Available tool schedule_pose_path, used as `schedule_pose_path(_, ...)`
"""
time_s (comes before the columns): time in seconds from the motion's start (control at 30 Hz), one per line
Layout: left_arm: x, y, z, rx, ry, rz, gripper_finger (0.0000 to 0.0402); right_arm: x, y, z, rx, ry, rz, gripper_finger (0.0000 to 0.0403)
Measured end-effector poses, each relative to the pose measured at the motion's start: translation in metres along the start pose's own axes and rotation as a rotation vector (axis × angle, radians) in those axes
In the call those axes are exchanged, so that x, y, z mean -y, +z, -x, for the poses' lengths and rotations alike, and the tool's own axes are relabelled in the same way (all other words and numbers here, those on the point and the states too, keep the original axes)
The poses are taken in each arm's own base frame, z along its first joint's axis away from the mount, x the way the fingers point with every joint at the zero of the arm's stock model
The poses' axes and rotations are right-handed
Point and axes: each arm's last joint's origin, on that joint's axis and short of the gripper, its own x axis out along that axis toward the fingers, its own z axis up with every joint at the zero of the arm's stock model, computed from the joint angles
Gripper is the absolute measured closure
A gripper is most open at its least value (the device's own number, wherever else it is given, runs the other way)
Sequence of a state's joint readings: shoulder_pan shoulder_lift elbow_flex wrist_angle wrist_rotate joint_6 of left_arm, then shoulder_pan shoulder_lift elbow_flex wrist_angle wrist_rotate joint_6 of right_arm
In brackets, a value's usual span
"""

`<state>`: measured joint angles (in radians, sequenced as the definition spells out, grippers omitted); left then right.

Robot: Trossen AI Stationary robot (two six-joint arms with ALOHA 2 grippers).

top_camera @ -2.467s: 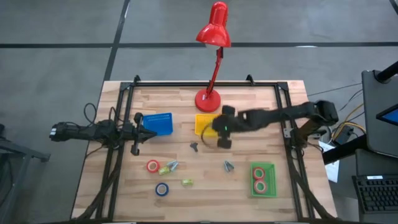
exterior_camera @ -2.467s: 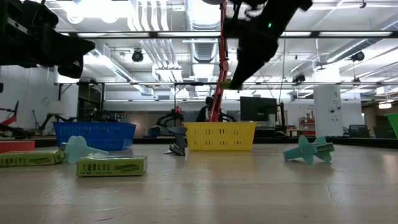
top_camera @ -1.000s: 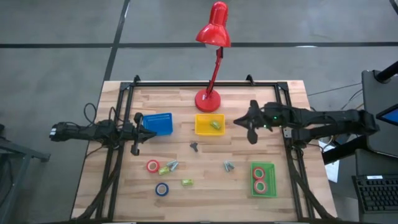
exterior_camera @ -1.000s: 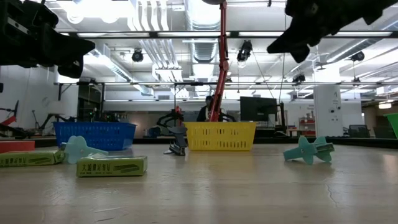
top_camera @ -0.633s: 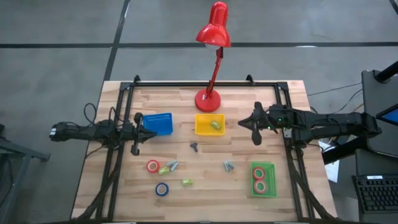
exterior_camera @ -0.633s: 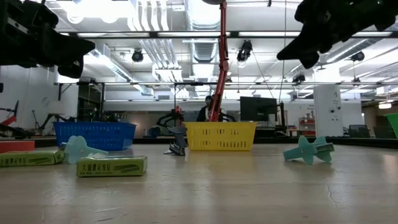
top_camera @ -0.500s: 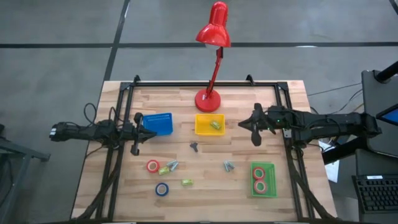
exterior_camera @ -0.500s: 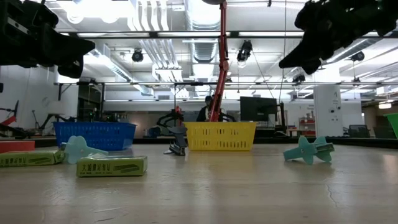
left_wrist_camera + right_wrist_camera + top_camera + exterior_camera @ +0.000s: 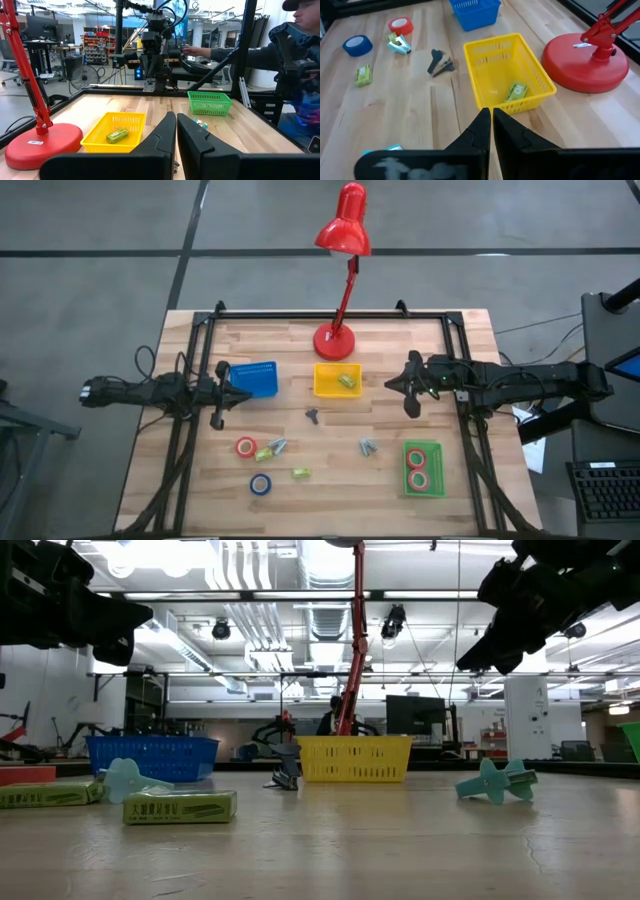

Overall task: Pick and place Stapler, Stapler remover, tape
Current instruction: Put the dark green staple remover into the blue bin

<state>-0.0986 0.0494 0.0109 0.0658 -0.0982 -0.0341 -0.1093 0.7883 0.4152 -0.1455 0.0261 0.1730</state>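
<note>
Nearest the front edge, low in the overhead frame, lie the loose pieces: a blue tape roll (image 9: 260, 484), a red tape roll (image 9: 246, 447), two green staplers (image 9: 300, 473) side by side with a teal remover (image 9: 278, 445), and another teal remover (image 9: 368, 447) right of centre. The green bin (image 9: 422, 490) at lower right already holds two red rolls (image 9: 417, 469). A dark remover (image 9: 313, 415) sits mid-table.

Farther back, the yellow bin (image 9: 322, 385) now holds one green stapler (image 9: 346, 380). The right gripper (image 9: 410, 384), which hung over that bin moments ago, has drawn back to the right of it and carries nothing, its fingers pressed together. So one stapler looks delivered, and I'd judge two staplers, the removers and two rolls are left to sort.

The left gripper (image 9: 222, 392) waits at the left edge beside the blue bin (image 9: 251, 379), fingers also closed and empty.

From table level the yellow bin's wall hides the stapler inside, and the green bin is cut off at the right edge. A person's arm (image 9: 210, 51) shows beyond the table; the red lamp (image 9: 343, 235) stands at the back.
</note>
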Motion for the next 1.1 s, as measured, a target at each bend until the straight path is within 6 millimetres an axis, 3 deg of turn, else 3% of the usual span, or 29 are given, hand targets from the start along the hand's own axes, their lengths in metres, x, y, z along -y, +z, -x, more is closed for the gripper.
schedule_pose_path(0.23, 0.000, 0.000, 0.000, 0.000, 0.000, 0.000, 0.0383, 0.000, 0.000, 0.001, 0.003, 0.002, -0.001, 0.0385)
schedule_pose_path(0.73, 0.000, 0.000, 0.000, 0.000, 0.000, 0.000, 0.0383, -0.001, 0.021, 0.040, 0.108, -0.015, -0.010, 0.0385)
schedule_pose_path(1.1, 0.000, 0.000, 0.000, 0.000, 0.000, 0.000, 0.0383, -0.002, 0.027, 0.041, 0.115, -0.014, -0.008, 0.0385)
